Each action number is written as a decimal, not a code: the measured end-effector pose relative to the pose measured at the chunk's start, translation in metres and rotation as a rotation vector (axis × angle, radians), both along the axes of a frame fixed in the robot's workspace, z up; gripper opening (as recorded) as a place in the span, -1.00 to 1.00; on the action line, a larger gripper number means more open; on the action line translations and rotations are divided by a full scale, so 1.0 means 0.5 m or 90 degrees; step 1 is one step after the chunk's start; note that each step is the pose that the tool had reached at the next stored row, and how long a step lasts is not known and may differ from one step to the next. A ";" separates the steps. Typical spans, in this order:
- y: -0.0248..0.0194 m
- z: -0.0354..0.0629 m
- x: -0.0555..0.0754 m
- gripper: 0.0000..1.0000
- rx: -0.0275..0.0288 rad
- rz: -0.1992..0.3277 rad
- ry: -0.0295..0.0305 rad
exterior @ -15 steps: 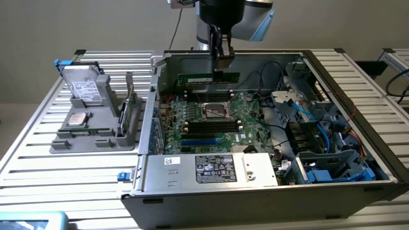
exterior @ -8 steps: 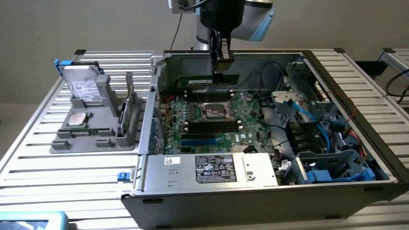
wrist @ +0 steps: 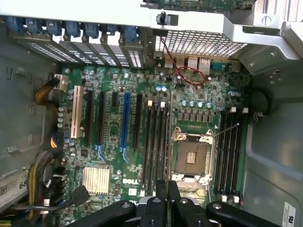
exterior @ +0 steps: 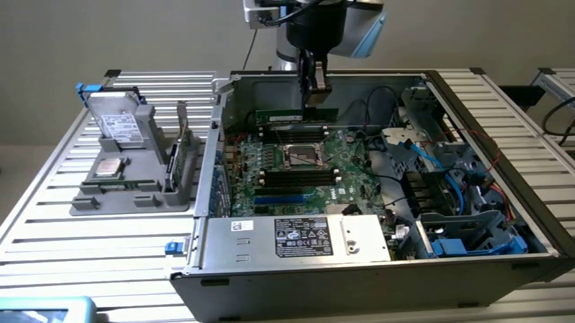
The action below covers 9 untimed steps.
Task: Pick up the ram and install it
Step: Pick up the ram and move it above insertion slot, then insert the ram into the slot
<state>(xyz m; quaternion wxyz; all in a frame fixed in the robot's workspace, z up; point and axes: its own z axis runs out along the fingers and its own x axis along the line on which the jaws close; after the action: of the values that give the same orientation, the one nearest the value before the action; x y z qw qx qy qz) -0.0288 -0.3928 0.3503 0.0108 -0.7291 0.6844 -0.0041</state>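
Here, hand (exterior: 316, 101) clamped on ram (exterior: 283, 116), ram just below it (over mobo (exterior: 352, 149)).

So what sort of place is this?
Probably a robotics test bench for computer assembly: an open PC case on a slatted metal table, the end effector holding the ram over its motherboard.

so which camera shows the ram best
The exterior view: the ram hangs lengthwise under the fingers, green face and pale label showing. The wrist view catches at most its thin edge between the fingers, hard to make out.
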 end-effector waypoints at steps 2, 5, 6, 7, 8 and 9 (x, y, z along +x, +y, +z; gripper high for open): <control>0.0037 -0.007 0.002 -0.73 0.0000 -0.002 0.0000; 0.0087 -0.017 0.003 -0.73 -0.0001 -0.004 0.0000; 0.0099 -0.020 0.003 -0.73 -0.0002 -0.005 -0.0001; 0.0111 -0.023 0.004 -0.73 -0.0006 -0.006 -0.0001; 0.0119 -0.025 0.004 -0.73 -0.0013 -0.007 -0.0001; 0.0123 -0.027 0.004 -0.73 -0.0028 -0.008 0.0000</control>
<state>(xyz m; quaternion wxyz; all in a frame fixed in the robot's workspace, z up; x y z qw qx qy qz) -0.0270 -0.3867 0.3368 0.0092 -0.7250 0.6887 -0.0057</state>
